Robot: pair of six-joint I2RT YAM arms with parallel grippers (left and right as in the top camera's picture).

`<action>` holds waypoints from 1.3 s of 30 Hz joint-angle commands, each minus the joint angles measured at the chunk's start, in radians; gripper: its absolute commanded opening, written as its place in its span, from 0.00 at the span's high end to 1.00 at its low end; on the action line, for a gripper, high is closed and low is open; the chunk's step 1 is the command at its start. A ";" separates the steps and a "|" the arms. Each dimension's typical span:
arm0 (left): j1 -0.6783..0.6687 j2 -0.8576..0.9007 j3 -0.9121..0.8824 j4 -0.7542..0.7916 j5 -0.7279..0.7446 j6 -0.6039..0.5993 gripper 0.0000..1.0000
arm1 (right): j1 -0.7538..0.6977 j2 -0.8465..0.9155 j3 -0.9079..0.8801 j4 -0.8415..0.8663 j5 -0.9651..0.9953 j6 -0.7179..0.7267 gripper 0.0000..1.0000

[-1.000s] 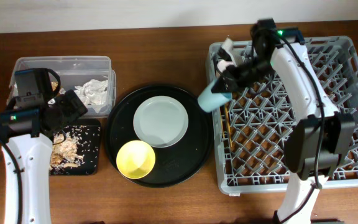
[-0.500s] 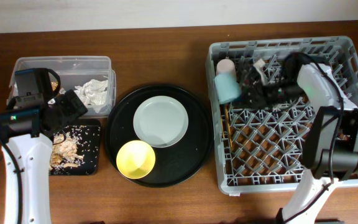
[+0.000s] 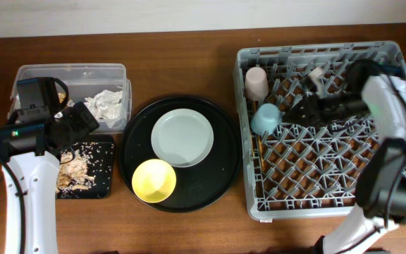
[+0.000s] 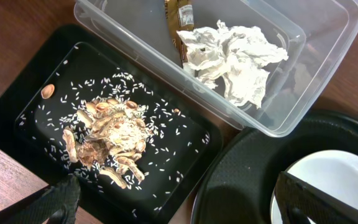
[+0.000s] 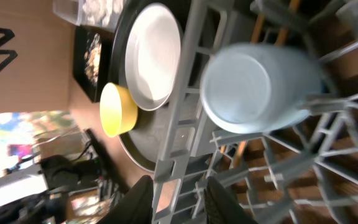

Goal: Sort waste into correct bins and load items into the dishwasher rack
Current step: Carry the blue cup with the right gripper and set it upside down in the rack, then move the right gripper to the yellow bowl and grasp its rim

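Observation:
The light-blue cup (image 3: 266, 118) (image 5: 253, 81) sits bottom up in the dishwasher rack (image 3: 330, 190), just below the pink cup (image 3: 256, 82). My right gripper (image 3: 292, 112) (image 5: 178, 186) hovers just right of the blue cup, open and empty. Wooden chopsticks (image 3: 257, 141) (image 5: 240, 152) lie in the rack under the cup. My left gripper (image 3: 72, 127) (image 4: 185, 208) is wide open above the black bin (image 4: 17, 93) holding food scraps (image 4: 110, 134). The clear bin (image 4: 328, 56) holds a napkin (image 4: 232, 53) and a gold wrapper (image 4: 180, 12).
A round black tray (image 3: 220, 176) between the bins and the rack carries the grey-green plate (image 3: 182, 137) and the yellow bowl (image 3: 154, 180). Upright pegs fill the rack. Brown tabletop shows along the front edge.
My right gripper let go of the blue cup and drew back to the right. The cup now rests lower in the rack. The left arm has not moved.

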 commanded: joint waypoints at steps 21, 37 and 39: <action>0.006 -0.008 0.013 -0.001 -0.001 0.002 0.01 | 0.956 -0.326 0.021 0.278 0.516 0.440 0.76; 0.006 -0.008 0.013 -0.001 -0.001 0.002 0.01 | 1.260 0.044 0.008 0.563 0.583 0.566 0.93; 0.006 -0.008 0.013 -0.001 -0.001 0.002 0.01 | 1.282 0.065 0.008 0.585 0.583 0.566 0.96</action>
